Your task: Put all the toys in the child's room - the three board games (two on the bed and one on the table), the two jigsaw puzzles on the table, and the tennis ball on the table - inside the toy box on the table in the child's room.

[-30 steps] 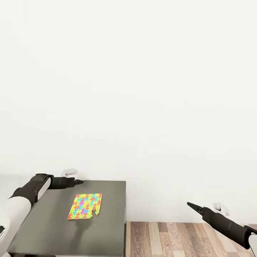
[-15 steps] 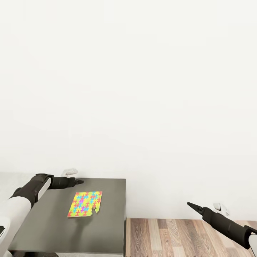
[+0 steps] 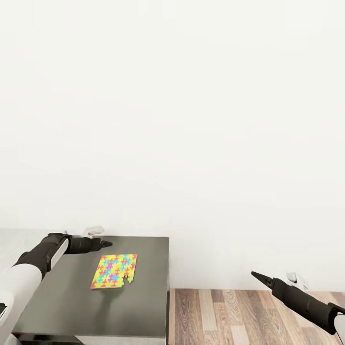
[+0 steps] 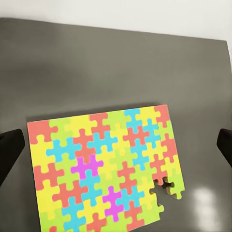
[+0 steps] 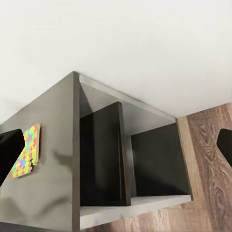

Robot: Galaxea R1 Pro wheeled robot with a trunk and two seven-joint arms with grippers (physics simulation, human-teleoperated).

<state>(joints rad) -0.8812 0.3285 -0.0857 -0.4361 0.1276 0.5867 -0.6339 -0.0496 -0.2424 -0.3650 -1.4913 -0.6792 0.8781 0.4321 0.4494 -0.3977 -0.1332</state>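
Observation:
One jigsaw puzzle [image 3: 114, 271], a flat mosaic of yellow, green, pink and blue pieces with a notch at one edge, lies on a low dark-grey-topped cabinet [image 3: 143, 306]. My left gripper [image 3: 106, 244] hovers over the cabinet's far side, just beyond the puzzle. In the left wrist view the puzzle [image 4: 104, 171] lies below the left gripper [image 4: 116, 149], whose fingertips [image 4: 9, 150] stand wide apart and hold nothing. My right gripper [image 3: 254, 274] hangs over the wood floor to the cabinet's right, open and empty. The toy box, board games, tennis ball and bed are out of view.
A white wall [image 3: 191, 120] rises right behind the cabinet. In the right wrist view the cabinet's side has open dark compartments [image 5: 145, 164]. Wood-plank floor [image 3: 230, 316] lies to its right. A pale grey strip [image 3: 14, 235], seemingly the table's top, borders the cabinet at far left.
The whole picture has slid slightly upward, so the camera moved. The puzzle still lies in the same spot on the cabinet, and both arms keep their poses.

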